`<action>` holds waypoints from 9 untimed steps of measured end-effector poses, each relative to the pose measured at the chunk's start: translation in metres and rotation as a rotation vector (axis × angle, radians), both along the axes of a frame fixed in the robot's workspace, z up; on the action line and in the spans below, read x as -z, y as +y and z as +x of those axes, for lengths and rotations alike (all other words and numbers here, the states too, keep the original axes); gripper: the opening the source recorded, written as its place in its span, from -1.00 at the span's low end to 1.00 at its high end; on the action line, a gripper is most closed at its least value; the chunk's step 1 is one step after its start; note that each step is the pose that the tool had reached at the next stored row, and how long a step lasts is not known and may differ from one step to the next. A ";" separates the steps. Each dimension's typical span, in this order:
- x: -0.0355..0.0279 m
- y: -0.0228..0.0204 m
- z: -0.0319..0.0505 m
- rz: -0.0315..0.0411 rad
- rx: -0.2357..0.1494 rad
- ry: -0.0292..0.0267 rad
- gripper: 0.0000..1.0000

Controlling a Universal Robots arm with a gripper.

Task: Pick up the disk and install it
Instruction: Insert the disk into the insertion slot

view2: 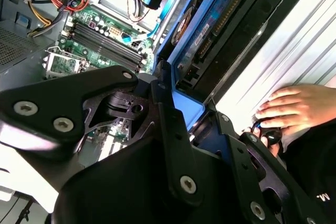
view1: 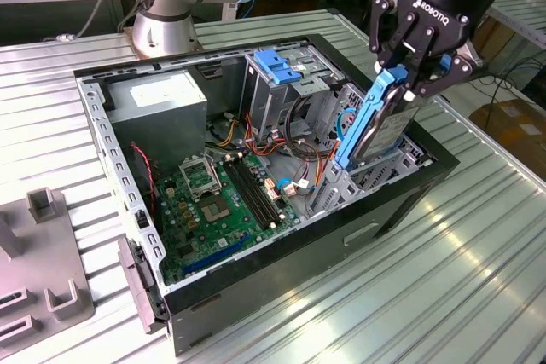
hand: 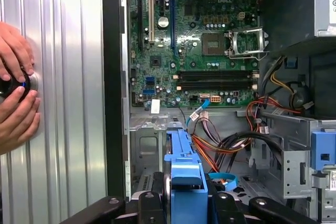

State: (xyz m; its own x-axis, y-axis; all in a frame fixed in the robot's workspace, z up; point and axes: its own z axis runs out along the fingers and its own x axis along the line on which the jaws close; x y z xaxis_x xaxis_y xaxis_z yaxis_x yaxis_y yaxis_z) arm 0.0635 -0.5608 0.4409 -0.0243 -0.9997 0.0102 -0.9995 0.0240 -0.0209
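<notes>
The disk (view1: 381,122) is a silver drive in a blue bracket, held upright and tilted over the open computer case (view1: 401,202) near its corner at the exterior view's right. My black gripper (view1: 411,83) is shut on the disk's upper end. The disk's lower end dips into the case beside a metal bay. In the first wrist view the blue bracket (hand: 185,174) runs between the fingers (hand: 149,205). The second wrist view shows the disk's (view2: 210,22) underside and bracket beyond the fingers (view2: 168,114).
Inside the case are a green motherboard (view1: 217,202), a grey power supply (view1: 162,95) and a metal cage with a blue top (view1: 277,70). A person's hands (hand: 16,93) rest on the ribbed metal table (view1: 444,279). A grey fixture (view1: 38,253) sits at the exterior view's left.
</notes>
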 end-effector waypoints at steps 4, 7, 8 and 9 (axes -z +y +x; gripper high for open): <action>0.0035 0.0000 0.0000 0.0000 0.000 0.0000 -0.26; 0.0064 0.0000 0.0000 0.0001 0.000 -0.0001 -0.26; 0.0077 0.0000 0.0000 0.0001 0.000 -0.0001 -0.26; 0.0085 0.0000 0.0000 0.0000 0.000 -0.0001 -0.26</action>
State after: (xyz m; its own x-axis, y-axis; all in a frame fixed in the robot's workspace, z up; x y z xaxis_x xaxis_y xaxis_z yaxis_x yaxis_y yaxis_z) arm 0.0635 -0.5608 0.4324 -0.0243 -0.9997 0.0102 -0.9995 0.0241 -0.0210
